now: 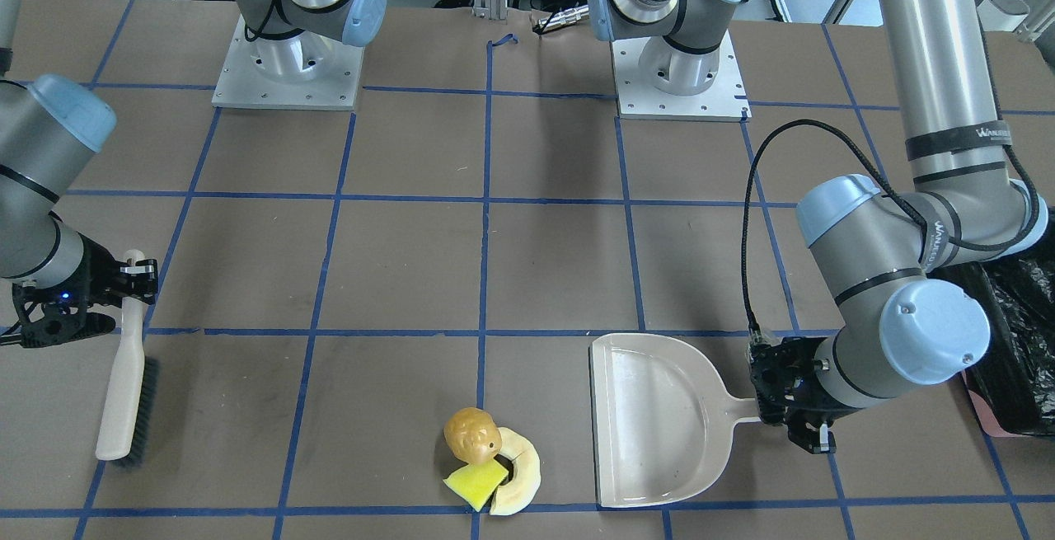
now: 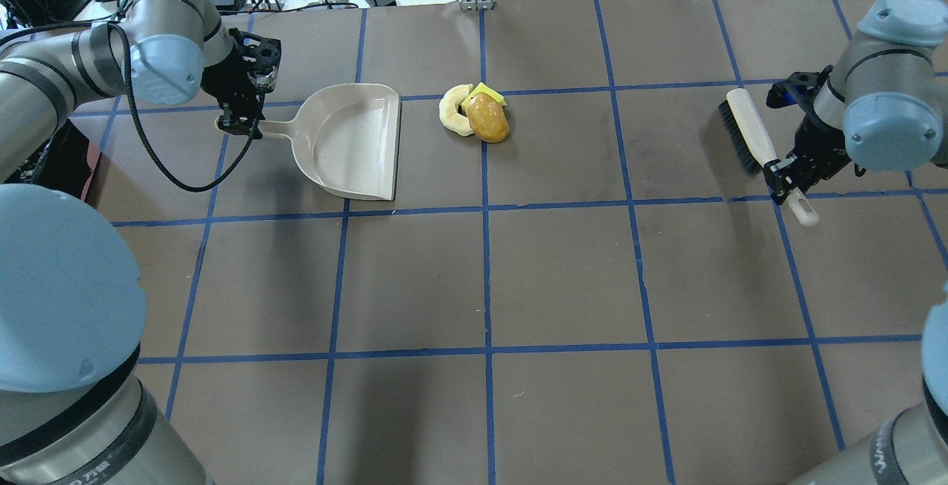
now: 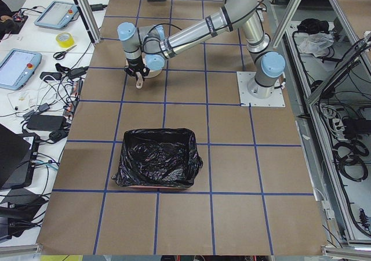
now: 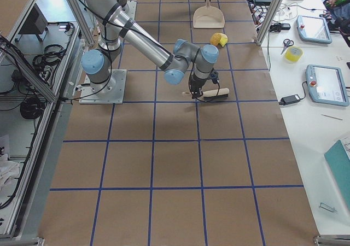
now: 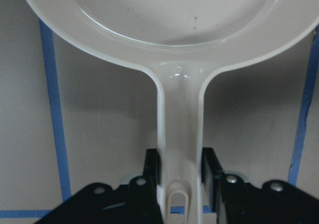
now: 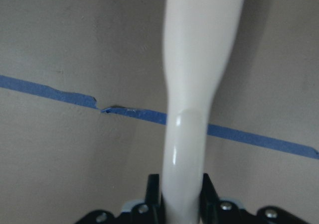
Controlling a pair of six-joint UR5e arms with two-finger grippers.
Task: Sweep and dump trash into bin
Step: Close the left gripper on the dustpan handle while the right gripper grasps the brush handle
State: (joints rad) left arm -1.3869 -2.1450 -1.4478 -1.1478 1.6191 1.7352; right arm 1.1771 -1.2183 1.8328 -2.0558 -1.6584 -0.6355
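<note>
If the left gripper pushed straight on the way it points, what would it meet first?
The left gripper is shut on the dustpan handle, so the pan leads; its lip would likely reach the trash first, crescent slice nearest.

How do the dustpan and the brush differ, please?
The dustpan is a wide, empty scoop in the left gripper, close beside the trash; the brush is narrow with dark bristles, in the right gripper, far from the trash. Both are beige and gripped by their handles.

Trash [image 2: 478, 115] beside dustpan [image 2: 348, 146], brush [image 2: 749, 127] well apart
</note>
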